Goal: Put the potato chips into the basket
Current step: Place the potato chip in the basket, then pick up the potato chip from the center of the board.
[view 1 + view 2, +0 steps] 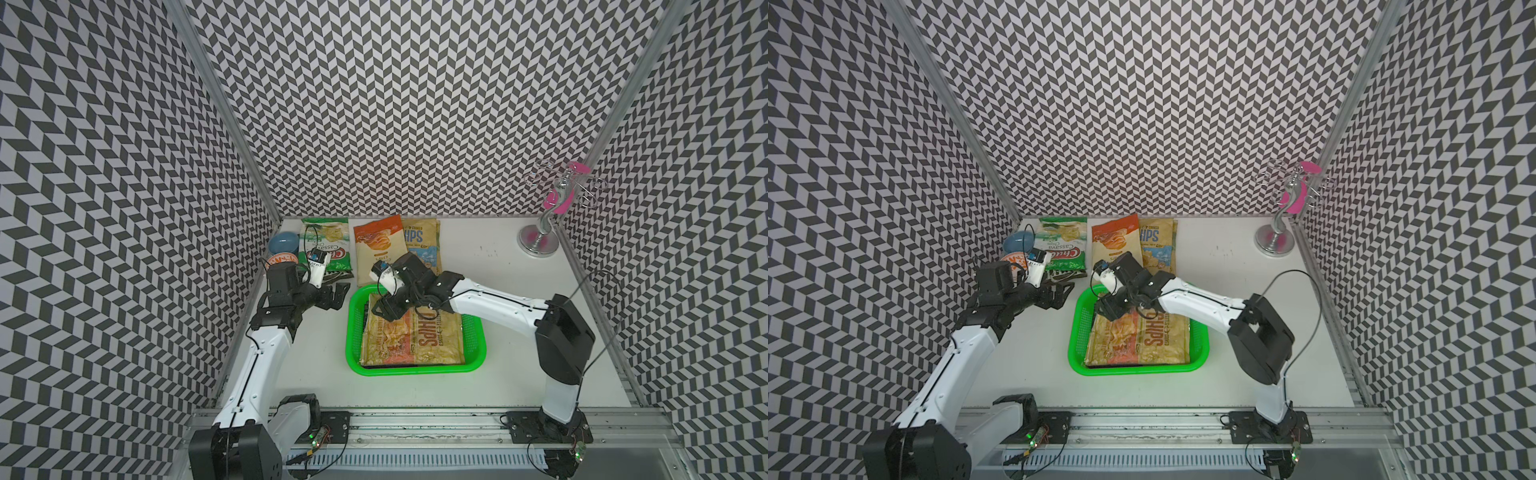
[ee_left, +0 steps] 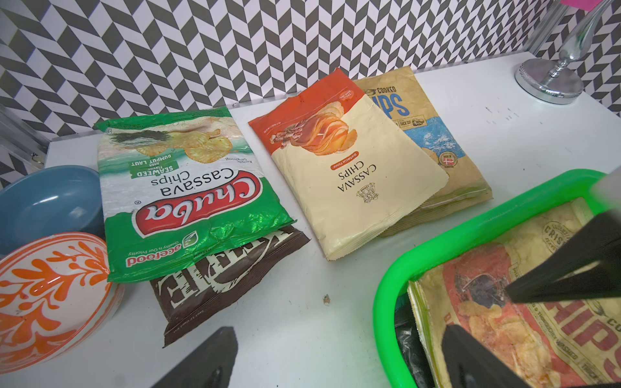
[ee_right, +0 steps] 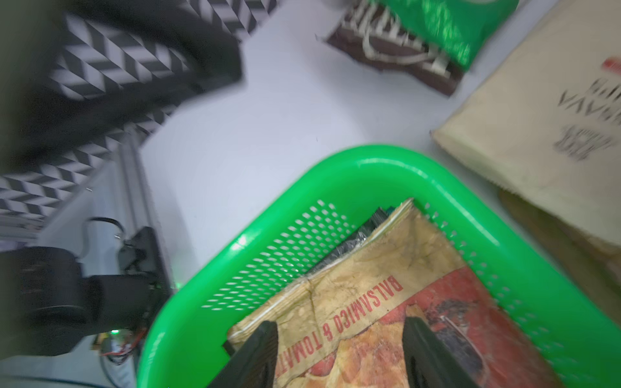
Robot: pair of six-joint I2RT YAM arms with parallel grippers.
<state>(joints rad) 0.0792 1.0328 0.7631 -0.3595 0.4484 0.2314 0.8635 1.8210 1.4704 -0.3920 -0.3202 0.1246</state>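
A white table [image 1: 519, 332] stands inside a booth whose walls [image 1: 415, 104] are covered in a black-and-white zigzag pattern. A metal rail [image 1: 415, 420] runs along the bottom of the frame. The left arm [image 1: 266, 353] and the right arm [image 1: 498, 305], both white and black, are mounted on it.

Just below the centre of both top views lies a bright green basket [image 1: 478, 345] with perforated walls. A tan chip bag [image 1: 432, 345] with red lettering lies flat inside it, over a dark wrapper [image 3: 366, 231] that shows only at its edge. The right gripper [image 1: 384, 311] is over the upper left corner of the basket. Its jaws are partly apart above that bag and clasp nothing. The tips do not touch the bag. The left gripper [image 1: 334, 296], left of the basket over bare table, is spread fully wide and empty.

Four bags lie on the table by the back wall, above the basket. A green-and-white bag [image 1: 328, 245] overlaps a brown bag [image 2: 218, 289]. A beige-and-orange bag [image 1: 380, 245] overlaps a tan bag with blue lettering [image 1: 426, 245]. A blue bowl [image 1: 282, 244] and an orange-patterned bowl [image 1: 279, 262] sit at the table's upper left corner. A silver stand [image 1: 540, 241] with pink pieces stands at its upper right corner.
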